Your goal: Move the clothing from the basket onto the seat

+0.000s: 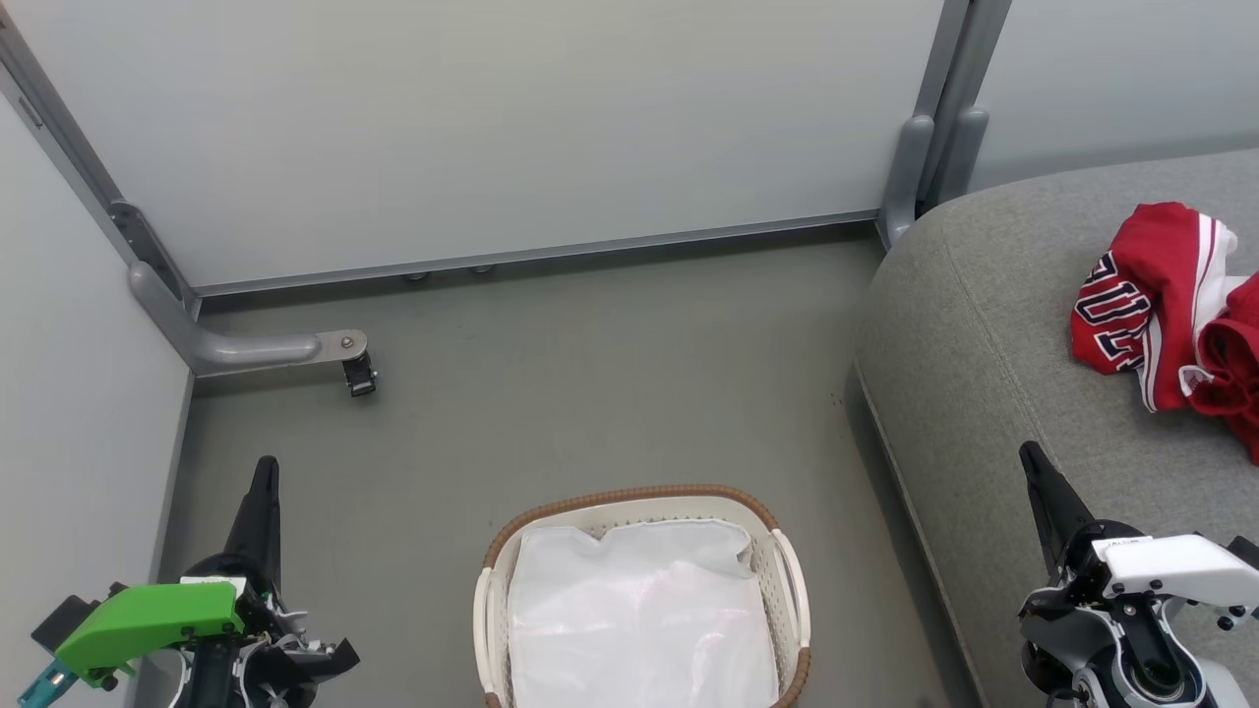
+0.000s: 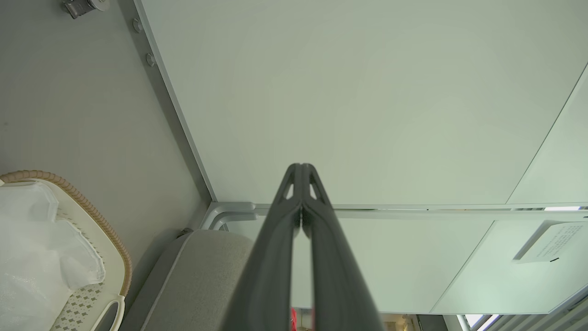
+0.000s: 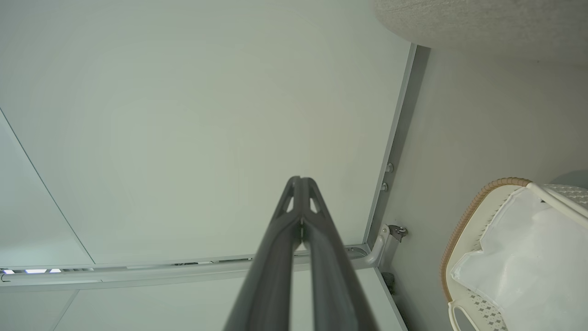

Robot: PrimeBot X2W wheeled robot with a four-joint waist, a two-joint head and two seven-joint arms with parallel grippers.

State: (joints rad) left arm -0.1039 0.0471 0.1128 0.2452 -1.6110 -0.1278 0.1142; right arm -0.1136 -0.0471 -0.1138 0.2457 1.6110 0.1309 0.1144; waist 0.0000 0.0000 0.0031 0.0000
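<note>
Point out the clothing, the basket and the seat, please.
The clothing (image 1: 1166,258), head view: on the red fabric beside the lettering.
The basket (image 1: 629,491), head view: on its brown woven rim.
The seat (image 1: 984,344), head view: on bare grey cushion.

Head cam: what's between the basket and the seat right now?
Only a bare strip of grey floor separates the basket from the seat, as seen in the head view. The left wrist view shows the same gap.
</note>
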